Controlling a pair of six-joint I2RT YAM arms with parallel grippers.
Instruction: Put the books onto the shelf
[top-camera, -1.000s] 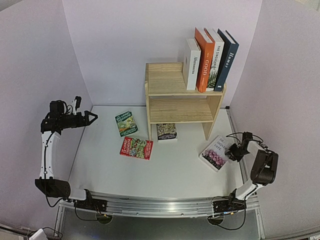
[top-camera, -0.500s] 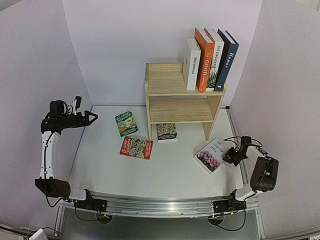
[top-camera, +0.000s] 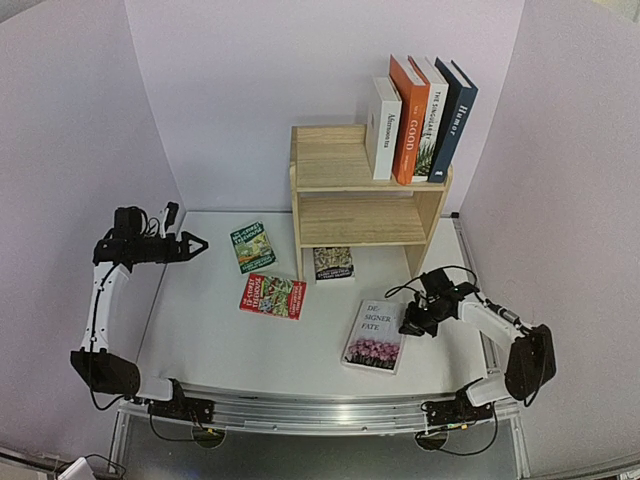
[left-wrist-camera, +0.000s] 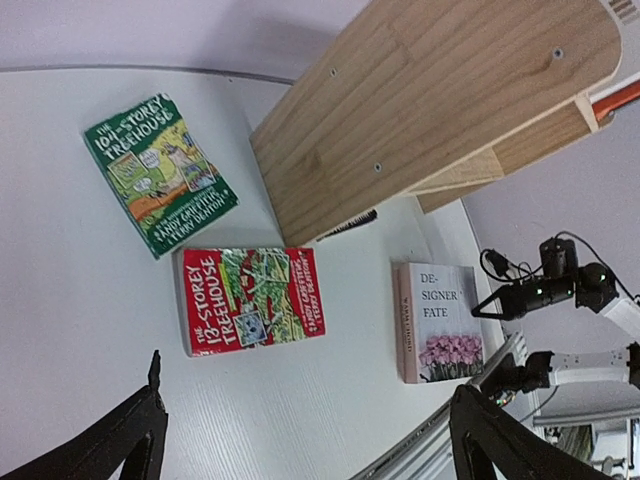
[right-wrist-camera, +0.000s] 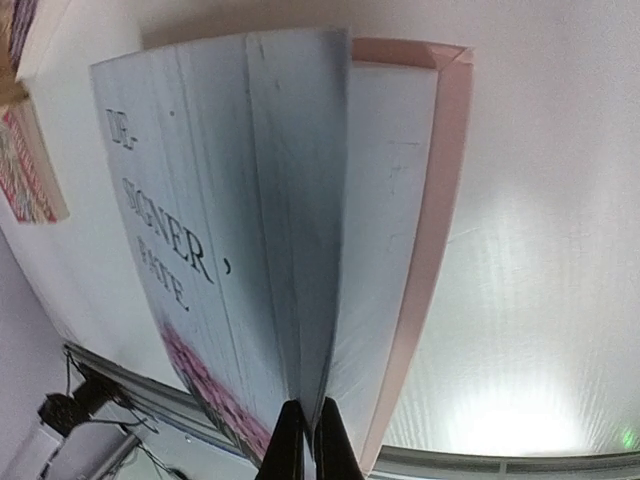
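Observation:
The white flower-cover book "Designer Fate" (top-camera: 376, 336) lies flat at the near right of the table. My right gripper (top-camera: 408, 325) is shut on its right edge. In the right wrist view the gripper (right-wrist-camera: 305, 415) pinches only the thin front cover (right-wrist-camera: 200, 220), raised slightly off the pages. Three small paperbacks lie flat: green (top-camera: 253, 246), red (top-camera: 272, 296), and a dark one (top-camera: 333, 263) partly under the shelf (top-camera: 330, 160). My left gripper (top-camera: 195, 245) hovers open at the left, empty, above the table (left-wrist-camera: 310, 400).
On the shelf's top tier stand a white book (top-camera: 383, 128), orange "GOOD" (top-camera: 408, 120), a white plant-cover book (top-camera: 430, 118) and dark blue "Humor" (top-camera: 455, 115). The lower tier (top-camera: 360, 220) holds nothing. Walls close in on left, back and right. A metal rail (top-camera: 320, 408) edges the front.
My right gripper closed on the flower book's cover and dragged the book left and nearer, away from the right wall. My left gripper shifted slightly right.

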